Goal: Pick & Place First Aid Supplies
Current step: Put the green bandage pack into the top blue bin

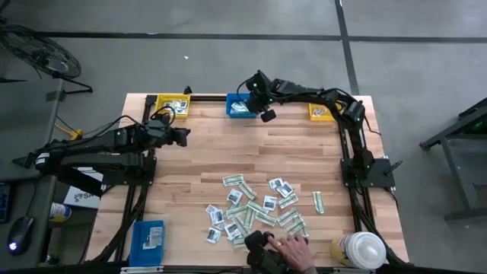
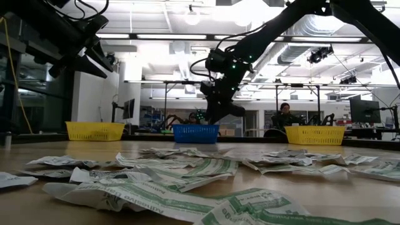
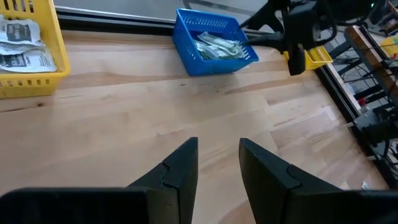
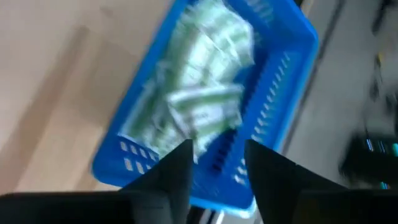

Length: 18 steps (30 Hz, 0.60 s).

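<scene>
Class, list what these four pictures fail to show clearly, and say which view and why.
- Packet print: high view, too small to read.
- Bottle label: high view, too steeply angled to read.
- Blue bin contents: right wrist view, blurred.
- Hand's owner: high view, out of frame.

The left gripper [image 3: 217, 163] hung over bare table [image 3: 124, 118] with a gap between its fingers; well beyond it stood the blue bin [image 3: 214, 42] holding pale green packets [image 3: 217, 46]; beside that bin, the yellow bin [image 3: 28, 53] held white packets [image 3: 22, 46], print perhaps dark.

Grey floor [image 1: 228, 68] round wooden table [image 1: 228, 152]; workshop behind, ceiling strip lights [image 2: 156, 36], desk monitors [image 2: 364, 110]
</scene>
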{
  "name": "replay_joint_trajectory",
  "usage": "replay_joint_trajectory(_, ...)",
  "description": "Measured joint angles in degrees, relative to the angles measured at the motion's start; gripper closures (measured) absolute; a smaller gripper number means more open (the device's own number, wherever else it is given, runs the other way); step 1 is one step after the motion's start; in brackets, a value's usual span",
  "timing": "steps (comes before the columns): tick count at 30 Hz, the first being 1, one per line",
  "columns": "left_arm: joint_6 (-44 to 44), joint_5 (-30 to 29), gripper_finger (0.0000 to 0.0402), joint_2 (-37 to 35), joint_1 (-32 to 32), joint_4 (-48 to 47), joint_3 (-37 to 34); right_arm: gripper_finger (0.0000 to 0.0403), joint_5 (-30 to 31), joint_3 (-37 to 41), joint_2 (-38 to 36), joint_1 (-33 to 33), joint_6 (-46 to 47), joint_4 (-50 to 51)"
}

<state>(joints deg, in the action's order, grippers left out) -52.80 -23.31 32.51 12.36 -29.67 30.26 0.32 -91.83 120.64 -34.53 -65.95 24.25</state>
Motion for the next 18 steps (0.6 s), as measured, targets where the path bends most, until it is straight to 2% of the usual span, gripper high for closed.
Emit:
replay_joint_trajectory(3, 0.1, 0.8, 0.0285, 0.0, 0.0, 0.0, 0.0, 0.0243, 6.7, 0.0, -0.2, 1.2, 5.5, -0.1)
replay_joint_trajectory(6, 1.5, 2.4, 0.0285, 0.0, 0.0, -0.1, 0.0, 0.0225, 10.7, 0.0, -1.4, 2.8, 10.2, 0.8)
replay_joint_trajectory(12, 3.0, 4.8, 0.0285, 0.0, 0.0, -0.1, 0.0, 0.0213, 13.8, 0.0, -5.1, 6.4, 20.8, 3.5)
replay_joint_trajectory(18, 6.1, 7.6, 0.0285, 0.0, 0.0, 0.0, 0.0, 0.0219, 13.4, 0.0, -8.9, 10.4, 37.4, 8.7)
